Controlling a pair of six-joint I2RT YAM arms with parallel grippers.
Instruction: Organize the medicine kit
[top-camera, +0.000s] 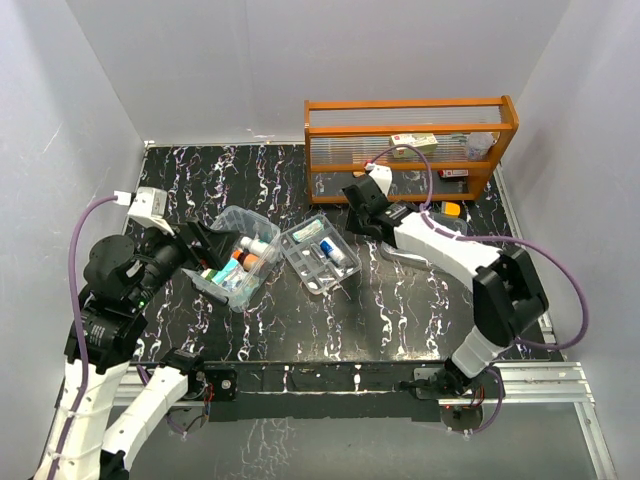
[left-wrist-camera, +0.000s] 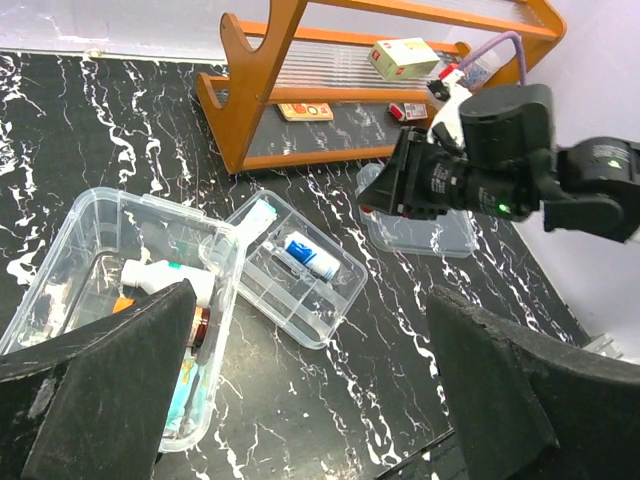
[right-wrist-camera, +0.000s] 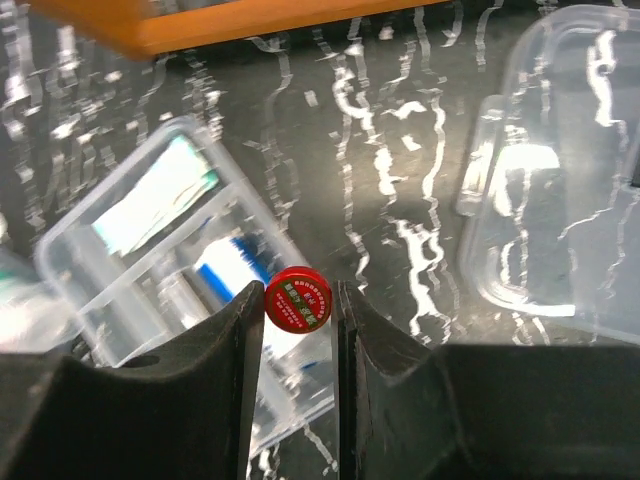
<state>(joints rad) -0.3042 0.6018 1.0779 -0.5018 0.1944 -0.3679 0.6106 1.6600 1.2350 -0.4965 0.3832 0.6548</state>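
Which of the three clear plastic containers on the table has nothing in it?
The flat clear lid nearest the orange rack; the deep clear box and divided clear tray hold medicines.

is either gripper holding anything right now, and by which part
The right gripper pinches a small red round tin by its opposite edges, labelled face toward the wrist camera. The left gripper is open and empty.

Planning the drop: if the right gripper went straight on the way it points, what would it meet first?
Probably the insert tray, near its blue-white packet; the red tin it holds would touch first. Depth unclear.
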